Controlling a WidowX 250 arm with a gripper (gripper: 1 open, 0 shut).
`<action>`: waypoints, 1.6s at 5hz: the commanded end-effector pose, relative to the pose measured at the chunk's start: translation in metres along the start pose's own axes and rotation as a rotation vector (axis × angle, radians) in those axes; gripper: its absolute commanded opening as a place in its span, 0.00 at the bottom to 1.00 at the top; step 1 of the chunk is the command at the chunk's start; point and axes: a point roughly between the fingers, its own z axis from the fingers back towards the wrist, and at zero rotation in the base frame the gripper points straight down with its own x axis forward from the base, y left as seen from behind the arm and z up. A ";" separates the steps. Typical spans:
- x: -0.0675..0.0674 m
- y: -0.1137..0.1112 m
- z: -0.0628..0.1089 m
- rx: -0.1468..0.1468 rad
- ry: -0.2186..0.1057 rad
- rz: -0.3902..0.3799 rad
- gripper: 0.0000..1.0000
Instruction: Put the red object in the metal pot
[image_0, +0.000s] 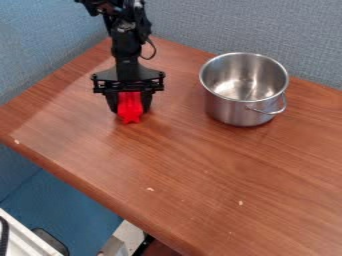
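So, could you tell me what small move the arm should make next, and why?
Probably lift straight up: the gripper is shut on the red object down at the table, and the metal pot stands empty to the right, so height is needed to clear its rim.

The light was even and fairly bright, soft enough that I cast only a faint, short shadow on the wooden table (201, 170) beneath my claw (128, 103). A pale sheen lay across the tabletop toward its left edge. The metal pot (245, 88) near the far right corner carried bright highlights on its rim and inner wall. The picture was small and coarse, fine detail smeared, my dark arm almost featureless.
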 end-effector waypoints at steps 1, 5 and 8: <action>0.001 -0.002 0.016 0.000 -0.033 -0.028 0.00; -0.007 -0.001 0.023 0.003 0.008 -0.040 0.00; -0.009 0.000 0.028 -0.007 0.031 -0.032 0.00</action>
